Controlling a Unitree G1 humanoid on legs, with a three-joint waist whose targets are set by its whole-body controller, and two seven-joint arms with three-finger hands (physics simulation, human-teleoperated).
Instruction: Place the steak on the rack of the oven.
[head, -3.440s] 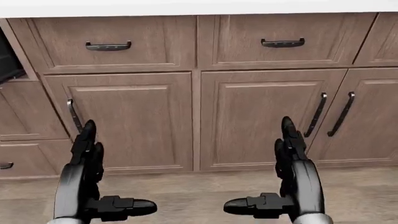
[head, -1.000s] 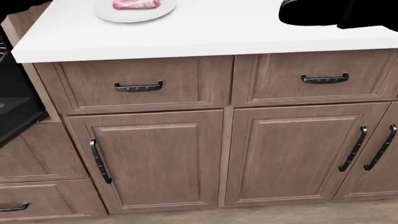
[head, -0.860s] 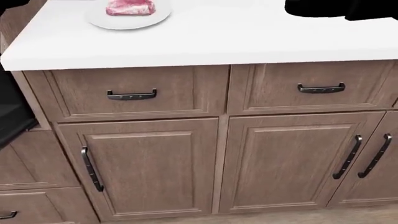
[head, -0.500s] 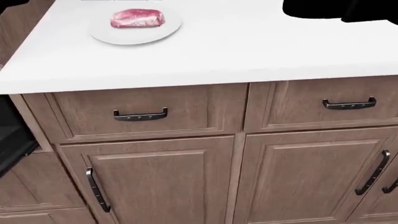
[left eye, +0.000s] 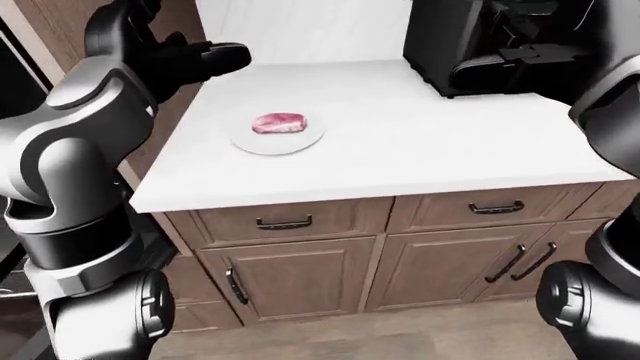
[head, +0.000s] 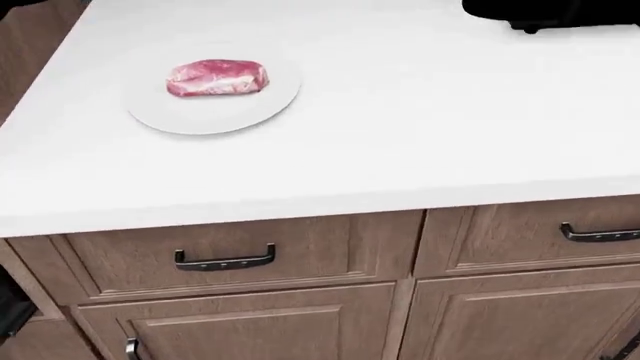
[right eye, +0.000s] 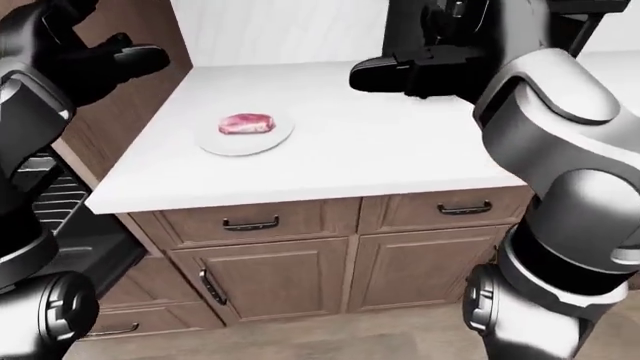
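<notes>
A pink raw steak (head: 217, 78) lies on a round white plate (head: 200, 114) on the white counter (head: 420, 127), near its left end. My left hand (left eye: 195, 58) is raised above the counter's left end, up and left of the plate, fingers open and empty. My right hand (right eye: 400, 73) is raised over the counter to the right of the plate, fingers open and empty. The open oven with its wire racks (right eye: 50, 196) shows at the left edge of the right-eye view, below counter height.
A black appliance (left eye: 470, 45) stands on the counter at the top right. Brown drawers and cabinet doors with dark handles (head: 224, 260) run under the counter. A tall brown panel (left eye: 60, 30) stands left of the counter.
The camera has moved forward, closer to the counter: the cabinets slid down the head view and the counter with plate and steak came into it. Both hands left the bottom of that view.
</notes>
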